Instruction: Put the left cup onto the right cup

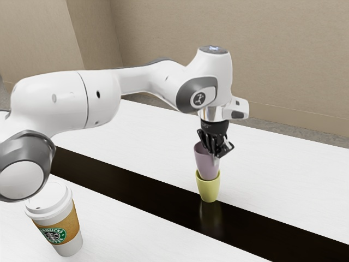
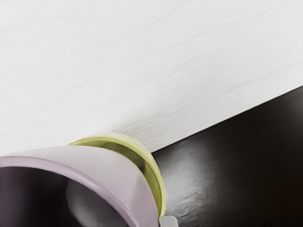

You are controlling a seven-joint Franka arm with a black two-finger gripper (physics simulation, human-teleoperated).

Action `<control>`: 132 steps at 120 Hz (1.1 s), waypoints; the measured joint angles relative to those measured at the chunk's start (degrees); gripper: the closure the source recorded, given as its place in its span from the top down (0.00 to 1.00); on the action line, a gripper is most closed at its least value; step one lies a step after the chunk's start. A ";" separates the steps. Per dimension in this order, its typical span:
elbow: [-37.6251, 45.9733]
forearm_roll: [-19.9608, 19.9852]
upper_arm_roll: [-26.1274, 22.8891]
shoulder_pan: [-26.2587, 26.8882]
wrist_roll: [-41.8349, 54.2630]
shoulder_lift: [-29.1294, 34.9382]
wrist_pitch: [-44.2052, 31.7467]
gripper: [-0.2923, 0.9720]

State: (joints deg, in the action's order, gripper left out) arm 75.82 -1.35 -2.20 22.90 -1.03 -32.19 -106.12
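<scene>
**At the frame's centre, one cup sits in the other**

Just right of centre in the exterior view, the purple cup [image 1: 206, 164] stands inside the yellow-green cup [image 1: 209, 188], its lower part hidden in it and its top leaning slightly toward the frame's left. The yellow-green cup rests on the dark stripe [image 1: 136, 191] that crosses the white table [image 1: 283, 164]. The white arm [image 1: 136, 82] reaches in from the left, and its gripper [image 1: 216, 147] points down, clamped on the right side of the purple cup's rim. A lidded paper coffee cup [image 1: 54, 221] stands at the lower left, well apart from the pair.

From the wrist, the purple cup [image 2: 94, 170] is close under the hand, with the yellow-green rim [image 2: 142, 156] curving around it where the white table [image 2: 142, 61] meets the dark stripe [image 2: 246, 161].
</scene>
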 joint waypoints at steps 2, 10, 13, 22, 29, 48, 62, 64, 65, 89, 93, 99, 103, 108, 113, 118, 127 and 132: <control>0.01 -0.04 0.00 0.01 0.00 -0.12 -0.02 0.15; 0.04 -0.22 0.00 0.03 -0.02 -0.66 -0.10 0.15; 0.04 -0.28 0.00 0.03 -0.03 -0.83 -0.13 0.15; -0.02 -0.44 0.00 0.03 -0.06 -1.55 -0.21 0.15; -0.03 -0.44 0.00 0.03 -0.04 -1.93 -0.26 0.18; -0.04 -0.29 0.01 0.46 0.04 -2.37 -1.16 0.41; -0.02 -0.12 0.01 0.77 0.08 -1.80 -1.75 0.56; 0.00 -0.10 0.01 0.79 0.09 -1.58 -1.80 0.58; 0.01 -0.09 0.01 0.79 0.10 -1.43 -1.81 0.58; 3.31 0.08 0.01 0.82 0.31 4.68 -1.64 0.70; 4.43 0.15 0.01 0.79 0.36 6.06 -1.59 0.71; 6.04 0.26 0.07 0.71 0.43 8.06 -1.52 0.72; 7.21 0.31 0.17 0.56 0.48 9.44 -1.47 0.73; 8.40 0.38 0.29 0.07 0.53 10.92 -1.28 0.73; 8.97 0.43 0.36 -0.80 0.59 11.97 -0.81 0.74; 9.23 0.47 0.38 -1.90 0.64 12.98 -0.15 0.75; 9.28 0.54 0.36 -4.58 0.72 14.58 1.34 0.75; 9.14 0.58 0.39 -6.21 0.77 15.73 2.39 0.76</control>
State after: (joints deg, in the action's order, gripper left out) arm 84.96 -0.78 -1.82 16.70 -0.26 -16.46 -103.73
